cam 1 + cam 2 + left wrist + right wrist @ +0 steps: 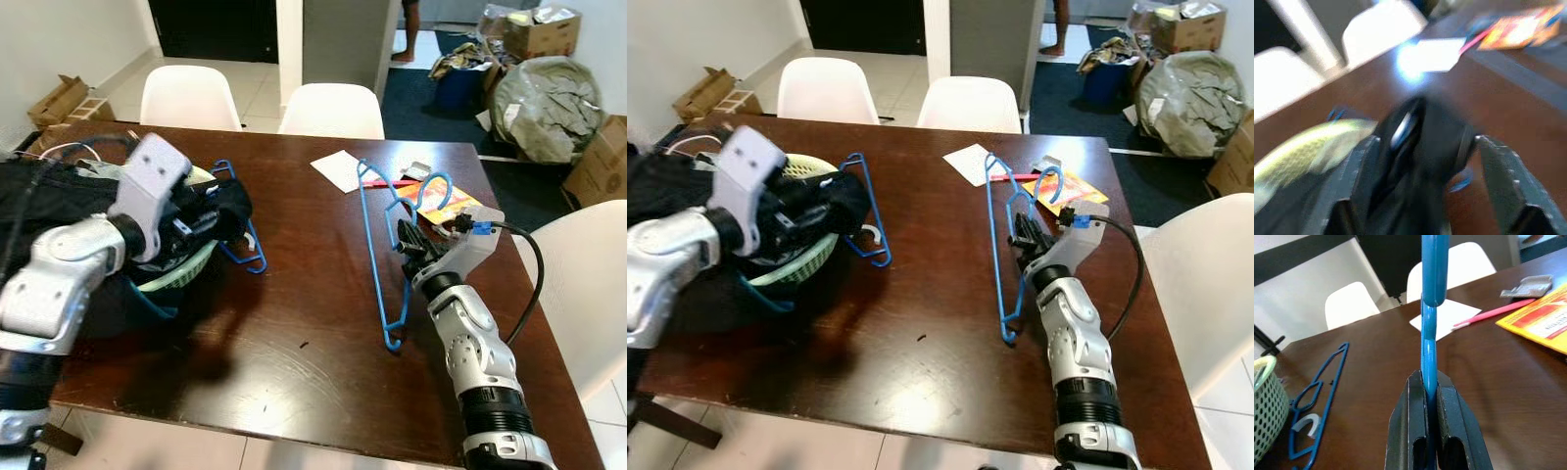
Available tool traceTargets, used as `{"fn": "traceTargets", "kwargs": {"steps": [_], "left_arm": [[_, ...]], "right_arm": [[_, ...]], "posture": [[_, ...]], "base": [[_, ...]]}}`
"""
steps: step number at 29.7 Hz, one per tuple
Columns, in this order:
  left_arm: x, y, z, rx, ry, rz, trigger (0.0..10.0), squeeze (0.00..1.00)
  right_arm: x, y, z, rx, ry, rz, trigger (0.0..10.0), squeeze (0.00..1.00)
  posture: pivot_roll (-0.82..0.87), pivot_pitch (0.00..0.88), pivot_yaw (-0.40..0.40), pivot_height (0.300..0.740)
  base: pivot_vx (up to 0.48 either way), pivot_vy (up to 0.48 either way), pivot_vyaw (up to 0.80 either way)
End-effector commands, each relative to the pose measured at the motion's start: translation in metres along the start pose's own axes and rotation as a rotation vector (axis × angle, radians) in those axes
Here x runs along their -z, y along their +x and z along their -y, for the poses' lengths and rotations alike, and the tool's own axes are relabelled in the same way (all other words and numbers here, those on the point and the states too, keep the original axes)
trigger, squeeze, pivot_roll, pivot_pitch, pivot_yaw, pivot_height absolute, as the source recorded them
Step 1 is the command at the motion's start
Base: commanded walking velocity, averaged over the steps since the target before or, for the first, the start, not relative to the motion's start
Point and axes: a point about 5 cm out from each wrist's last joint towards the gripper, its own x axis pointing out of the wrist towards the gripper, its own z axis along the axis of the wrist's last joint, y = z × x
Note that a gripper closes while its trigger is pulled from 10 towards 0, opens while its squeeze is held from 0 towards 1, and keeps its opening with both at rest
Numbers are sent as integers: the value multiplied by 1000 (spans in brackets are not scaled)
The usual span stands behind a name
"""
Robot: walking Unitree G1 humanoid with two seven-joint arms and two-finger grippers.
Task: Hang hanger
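The right gripper [1425,423] has its two black fingers pressed together on the neck of a blue hanger [377,245], the blue wire running up from between the pads to the hook; the hanger's frame stands on edge on the dark wooden table [304,333], its lower corner touching the tabletop near the robot's right forearm; just beyond the hook lie an orange booklet [446,201], a pink pen [1498,311], a small grey packet [1528,285] and a white sheet of paper [338,168]; the left gripper [1420,161] hangs over a pale green mesh basket [808,259] at the table's left side, its fingers spread wide around a bunch of black cloth [1425,147], though the blur hides whether they touch it; a second blue hanger [867,211] lies against the basket's right edge, with a short white piece inside its loop; black clothing [39,196] is heaped across the basket and the table's left end; white chairs [333,110] stand at the far side and one at the right; cardboard boxes [59,98] sit on the floor beyond.
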Motion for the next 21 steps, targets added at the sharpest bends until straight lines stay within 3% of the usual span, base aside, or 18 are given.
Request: {"fn": "traceTargets", "kwargs": {"steps": [1,3,4,6,7,8,10,11,12,13,15,17,21], "left_arm": [[-6,-3,3,35,-20,11,10000,1000],[-44,-7,10,96,-108,204,10000,1000],[-44,-7,10,96,-108,204,10000,1000],[-73,-10,11,73,-128,352,10000,1000],[-81,-8,6,-30,-134,412,10000,1000],[-81,-8,6,-30,-134,412,10000,1000],[-80,-6,-6,-283,-108,444,10000,1000],[-80,-6,-6,-283,-108,444,10000,1000],[-67,-4,-7,-392,-82,397,10000,0],[-58,-3,-6,-447,-59,358,10000,0],[-58,-3,-6,-447,-59,358,10000,0],[-27,-1,13,-484,-64,233,10000,0],[-10,-2,24,-493,-90,166,10000,0]], "right_arm": [[3,-1,-1,-2,8,-2,10000,0],[3,-1,-1,-1,16,3,10000,0],[3,-1,-1,-1,16,3,10000,0],[2,-1,-2,-1,17,6,10000,0],[2,0,-3,-10,-7,6,10000,0],[2,0,-3,-10,-7,6,10000,0],[0,0,-6,-40,-36,13,10000,0],[0,0,-6,-40,-36,13,10000,0],[-1,1,-7,-45,-67,18,10000,0],[-2,1,-7,-47,-87,22,10000,0],[-2,1,-7,-47,-87,22,10000,0],[-8,5,-8,-58,-124,47,10000,0],[-23,11,-10,-70,-177,95,10000,0]], "posture": [[84,99,28,740],[89,93,31,740],[89,93,31,740],[89,88,31,740],[91,85,30,740],[91,85,30,740],[95,80,28,740],[95,80,28,740],[99,78,25,740],[99,78,25,740],[99,78,25,740],[97,78,19,740],[95,76,12,740]], "base": [[0,0,0],[0,0,0],[0,0,0],[0,0,0],[0,0,0],[0,0,0],[0,0,203],[0,0,406],[0,0,800],[0,0,800],[0,0,800],[0,0,800],[0,0,800]]}}
